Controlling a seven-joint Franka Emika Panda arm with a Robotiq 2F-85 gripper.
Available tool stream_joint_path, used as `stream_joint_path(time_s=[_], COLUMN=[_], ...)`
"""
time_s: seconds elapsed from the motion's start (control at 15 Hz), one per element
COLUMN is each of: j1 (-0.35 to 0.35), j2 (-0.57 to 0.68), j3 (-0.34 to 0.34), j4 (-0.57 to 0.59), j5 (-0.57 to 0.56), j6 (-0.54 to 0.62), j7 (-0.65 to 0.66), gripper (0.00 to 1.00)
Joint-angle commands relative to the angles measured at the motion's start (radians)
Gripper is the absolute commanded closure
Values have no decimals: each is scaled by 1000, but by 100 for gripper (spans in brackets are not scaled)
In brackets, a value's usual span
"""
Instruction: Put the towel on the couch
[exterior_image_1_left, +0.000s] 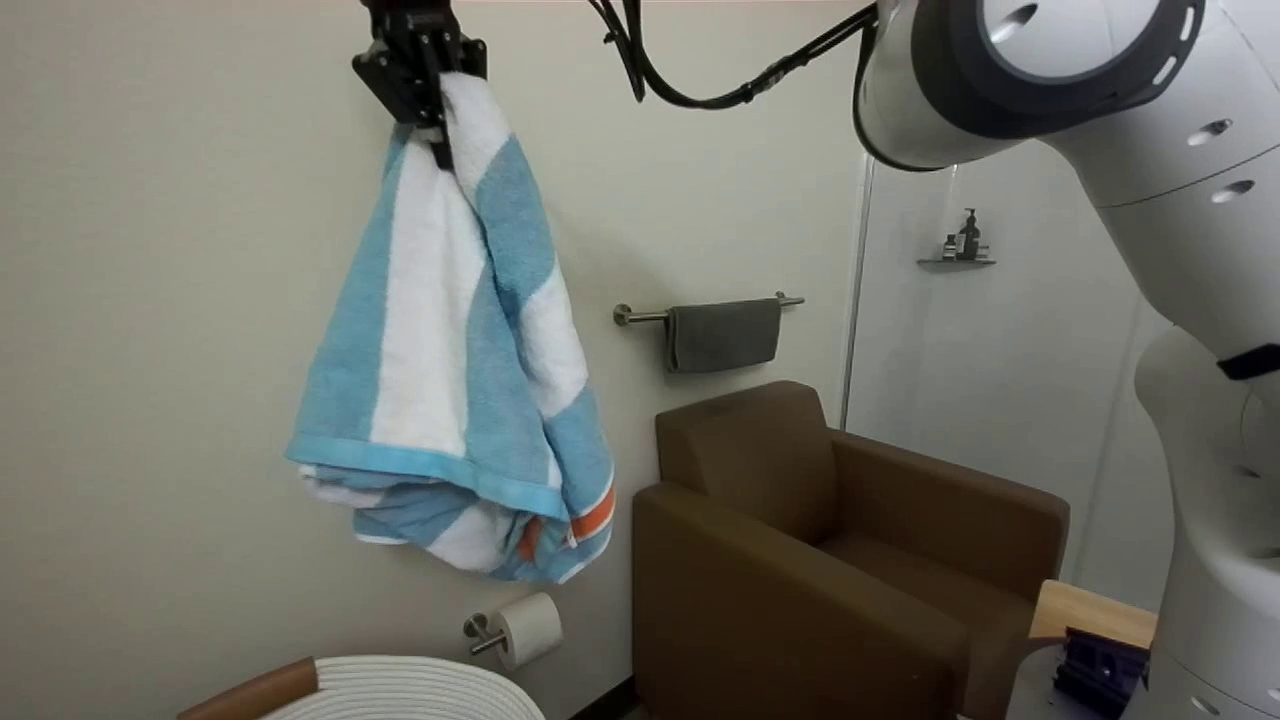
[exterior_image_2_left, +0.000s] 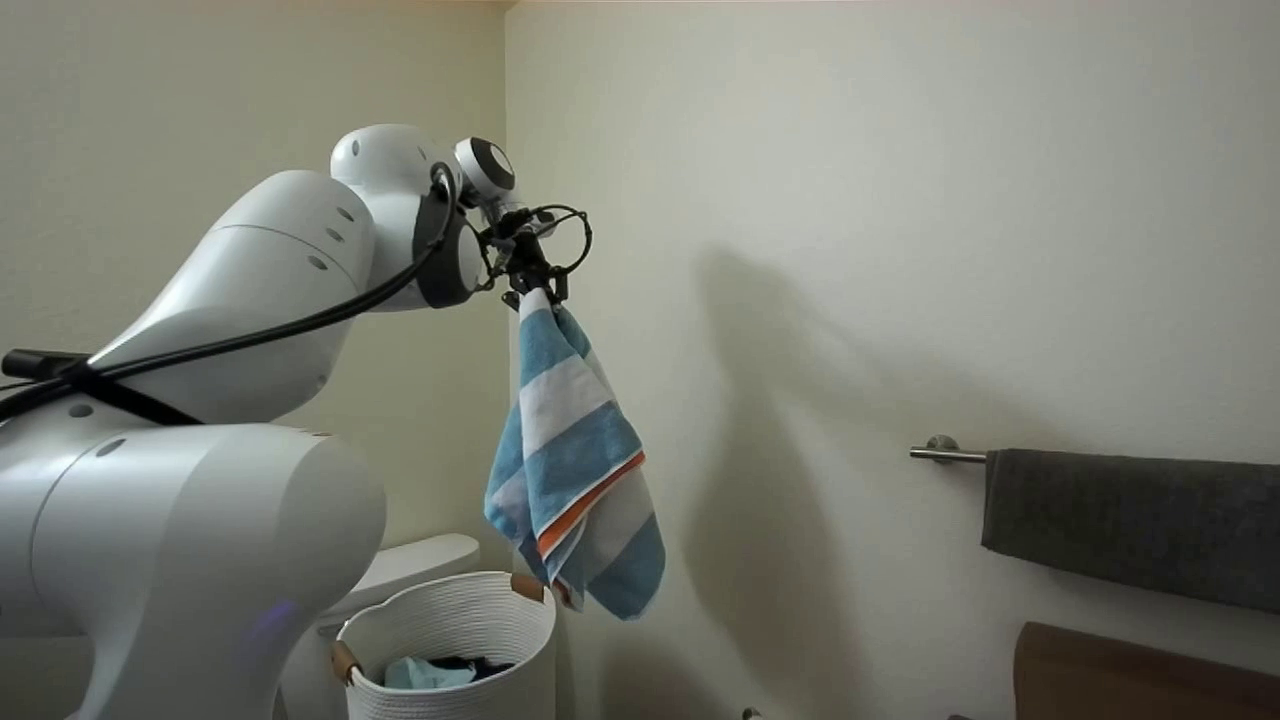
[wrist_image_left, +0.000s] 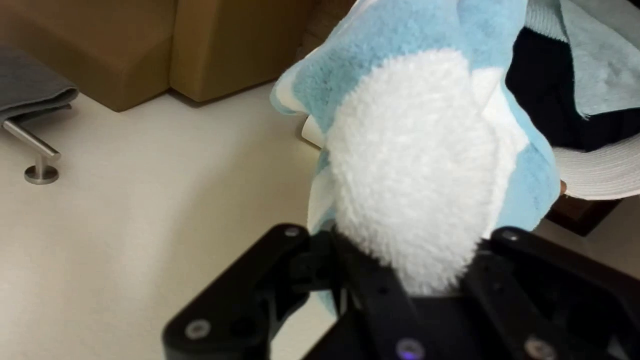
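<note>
In both exterior views we see a folded dark-grey cloth draped over a brushed-metal wall rail. On the smooth white wall panel, we make out a thin little shelf carrying a dark pump bottle and smaller containers beside it. Low on the matt cream wall, a white toilet-paper roll sits on a metal holder. We also find a white coiled-rope basket with brown handles, with pale blue fabric and black fabric inside it. Past the basket stands a white toilet, partly hidden. In an exterior view we also spot a light-wood surface.
</note>
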Motion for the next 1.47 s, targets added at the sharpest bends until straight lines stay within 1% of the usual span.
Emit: stream_joint_path(time_s=[0.0, 0.27, 0.53, 0.6, 0.67, 0.8, 0.87, 1.0, 1.27, 1.4], j1=[0, -3, -32, -40, -58, -109, -123, -182, -314, -399], j2=[3, 11, -26, 17, 7, -4, -67, -98, -181, -214], j3=[0, -27, -50, -69, -78, -98, -109, -119, -135, -143], j4=[0, 25, 68, 177, 197, 251, 187, 208, 206, 206], j5=[0, -40, -40, -36, -25, 0, 7, 26, 46, 62], j6=[0, 10, -1, -44, -59, -96, -89, -123, -183, -210], j7=[0, -41, -57, -81, -83, -98, -82, -87, -125, -172], gripper=[89, 89, 89, 89, 89, 89, 89, 90, 90, 90])
